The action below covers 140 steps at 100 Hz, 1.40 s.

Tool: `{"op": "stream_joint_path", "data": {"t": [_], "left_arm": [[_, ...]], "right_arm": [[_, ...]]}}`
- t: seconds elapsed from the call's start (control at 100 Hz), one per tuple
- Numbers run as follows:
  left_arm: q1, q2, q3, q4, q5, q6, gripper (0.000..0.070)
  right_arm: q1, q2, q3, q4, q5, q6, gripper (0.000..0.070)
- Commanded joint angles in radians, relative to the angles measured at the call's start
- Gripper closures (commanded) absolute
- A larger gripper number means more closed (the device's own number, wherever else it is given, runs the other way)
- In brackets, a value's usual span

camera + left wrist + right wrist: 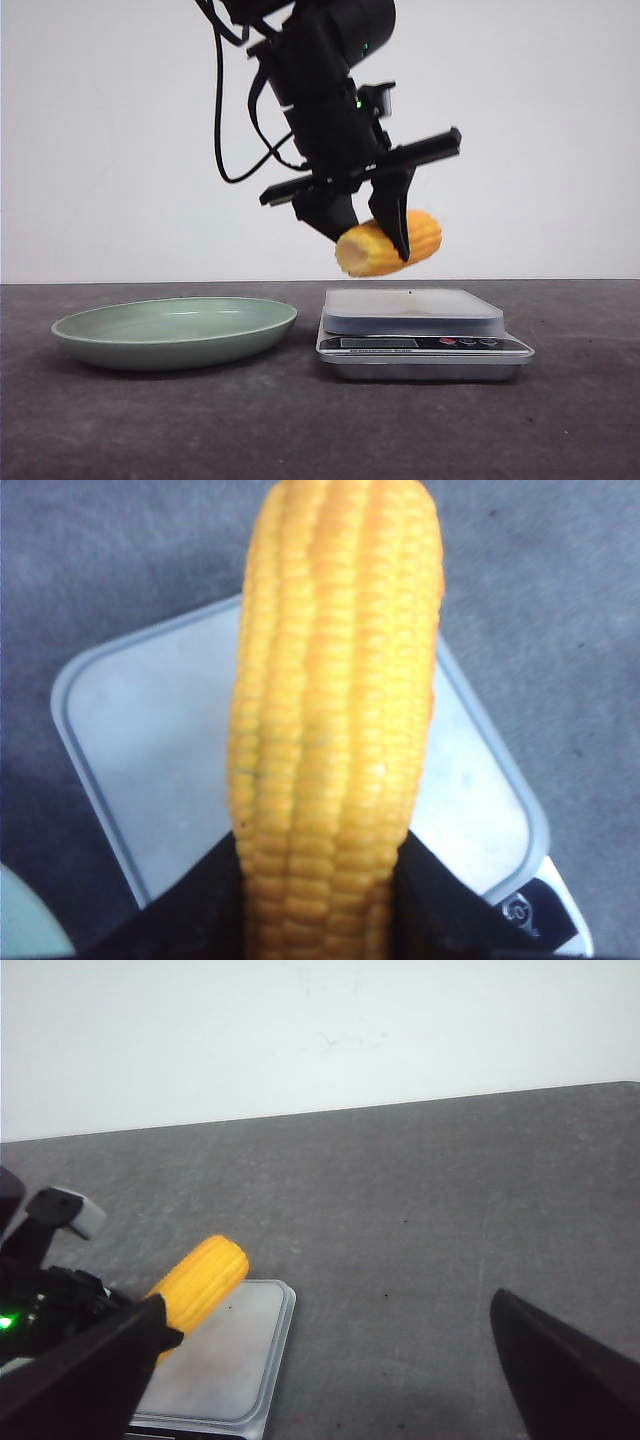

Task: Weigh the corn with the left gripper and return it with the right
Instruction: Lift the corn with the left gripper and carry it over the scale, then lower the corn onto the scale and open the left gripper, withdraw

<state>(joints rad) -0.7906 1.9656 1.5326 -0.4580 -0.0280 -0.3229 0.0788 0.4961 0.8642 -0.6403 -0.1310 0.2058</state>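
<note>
My left gripper (372, 232) is shut on the corn (385, 246), a short yellow-orange cob, and holds it in the air a little above the scale (415, 312). In the left wrist view the corn (335, 710) fills the middle, with the black fingers (200, 900) pressed on both its sides over the scale's pale platform (150, 750). The right wrist view shows the corn (200, 1280) over the scale (225, 1360). My right gripper (320, 1370) is open and empty, to the right of the scale, and does not show in the front view.
A pale green plate (175, 330) lies on the dark grey table (300, 430) to the left of the scale. The scale's display and buttons (420, 343) face the front. A white wall stands behind the table.
</note>
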Motion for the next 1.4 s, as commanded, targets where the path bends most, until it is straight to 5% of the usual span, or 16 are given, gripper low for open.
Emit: {"op": "stream_joint_path", "data": {"t": [0.0, 0.23, 0.35, 0.39, 0.68, 0.9, 1.11, 1.39], "left_arm": [[-0.015, 0.025, 0.028, 0.003, 0.002, -0.011, 0.0683], [-0.018, 0.032, 0.028, -0.021, 0.002, -0.011, 0.0654], [-0.021, 0.039, 0.028, -0.03, 0.002, -0.011, 0.0419], [-0.021, 0.039, 0.028, -0.033, 0.002, -0.011, 0.039], [-0.026, 0.04, 0.028, -0.03, 0.002, -0.01, 0.0382], [-0.029, 0.04, 0.028, -0.029, 0.002, -0.01, 0.0263], [-0.029, 0.034, 0.037, -0.048, 0.002, -0.006, 0.0263], [-0.036, -0.161, 0.084, -0.101, -0.046, 0.097, 0.025]], "right_arm": [[0.004, 0.005, 0.015, 0.005, 0.0, -0.011, 0.004], [0.004, 0.005, 0.015, 0.003, 0.0, -0.011, 0.004], [0.004, 0.005, 0.015, 0.003, 0.0, -0.011, 0.004], [0.004, 0.005, 0.015, 0.002, 0.0, -0.011, 0.004], [0.004, 0.005, 0.015, -0.007, 0.0, -0.011, 0.004], [0.004, 0.005, 0.015, -0.012, 0.0, -0.011, 0.0039], [0.004, 0.005, 0.015, -0.013, 0.0, -0.012, 0.004], [0.004, 0.005, 0.015, -0.012, 0.0, -0.012, 0.004]]}}
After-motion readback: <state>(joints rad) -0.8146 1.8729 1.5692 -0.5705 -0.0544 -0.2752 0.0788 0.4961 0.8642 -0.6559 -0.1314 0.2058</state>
